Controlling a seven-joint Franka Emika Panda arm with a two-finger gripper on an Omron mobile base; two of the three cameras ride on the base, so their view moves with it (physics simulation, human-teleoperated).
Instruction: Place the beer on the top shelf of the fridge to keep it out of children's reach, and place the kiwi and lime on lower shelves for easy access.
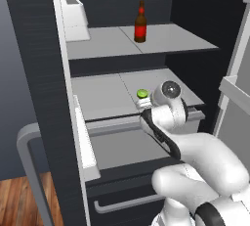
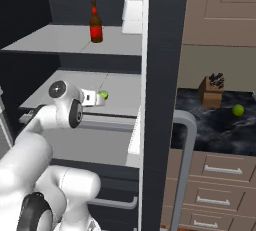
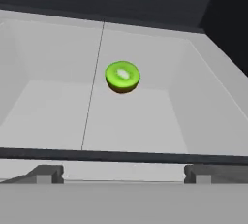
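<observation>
Kiwi [image 3: 122, 76] half sits cut face up on a lower shelf [image 1: 107, 95] of the fridge [image 1: 34, 49], close to the centre seam and just ahead of the gripper [image 3: 123, 175]; fingertips [image 3: 46, 174] stand wide apart with nothing between them, so the fruit is let go and rests on its own. Beer [image 1: 140, 23] stands upright on the top shelf [image 1: 166, 39], near the seam, well clear of the arm. Lime [image 2: 238, 109] lies out on the dark counter [image 2: 210, 125] beside the fridge, near a knife block [image 2: 212, 91], not yet shelved. Judged risks from here: the hand is inside the fridge at shelf level, so pulling back at an angle could catch a finger or the wrist on the shelf's front lip or on the underside of the slab above. A forward nudge instead of a clean retreat could push the kiwi, which may roll on its rounded skin and drift toward the back. The open door [image 2: 145, 100] with its white bins stands between the arm and the counter, so swinging toward the lime without first clearing the fridge could strike the door edge. Lime is round and smooth, likely to roll off under a poorly centred pinch.
</observation>
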